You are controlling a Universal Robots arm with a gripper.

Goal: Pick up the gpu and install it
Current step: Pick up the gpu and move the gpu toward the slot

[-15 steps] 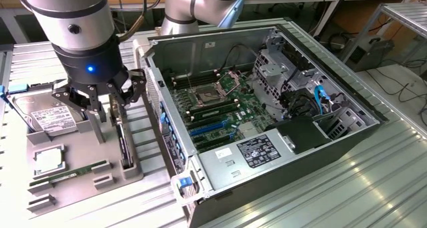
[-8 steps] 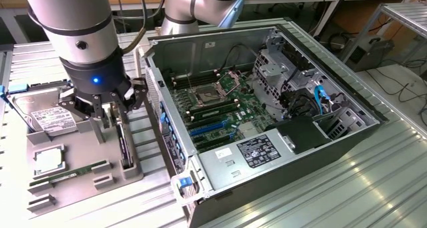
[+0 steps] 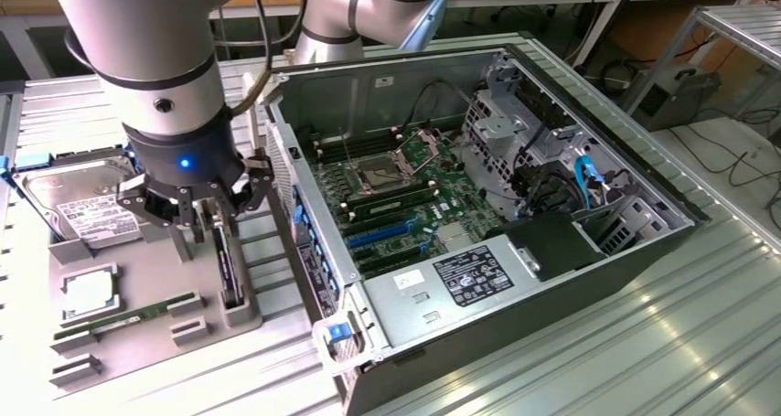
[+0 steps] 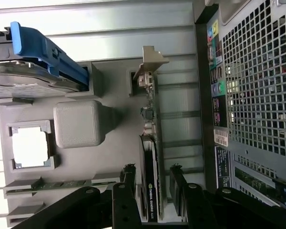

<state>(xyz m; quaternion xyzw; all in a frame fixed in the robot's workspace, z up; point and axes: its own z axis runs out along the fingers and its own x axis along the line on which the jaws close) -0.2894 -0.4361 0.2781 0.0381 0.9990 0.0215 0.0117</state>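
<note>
Green board and black fan shroud: the gpu (image 4: 150, 157) is standing on edge in a slot of the grey tray (image 4: 114, 157), with its silver end bracket (image 4: 151, 59) at the end far from the gripper (image 4: 151, 180). In the exterior view the gpu (image 3: 227, 268) is sitting along the tray's edge nearest the computer case (image 3: 366, 96).

The gripper is hanging right over the card with its black fingers (image 4: 129, 179) spread apart. One is sitting on the fan side and one on the bare side. A narrow gap is showing between each finger and the card, so they are straddling it and are not clamped on it. In the exterior view the gripper (image 3: 208, 226) is hovering low above the tray (image 3: 159, 279).

The tray is also holding:
- a silver hard drive (image 3: 83, 213) with a white label
- a square processor chip (image 3: 90, 291) in its own recess
- a long memory stick (image 3: 123, 318) in a narrow slot

The case is lying open on the exterior view's right. It is showing the motherboard (image 3: 403, 197) inside and a power supply (image 3: 440, 283) at its near end.
</note>
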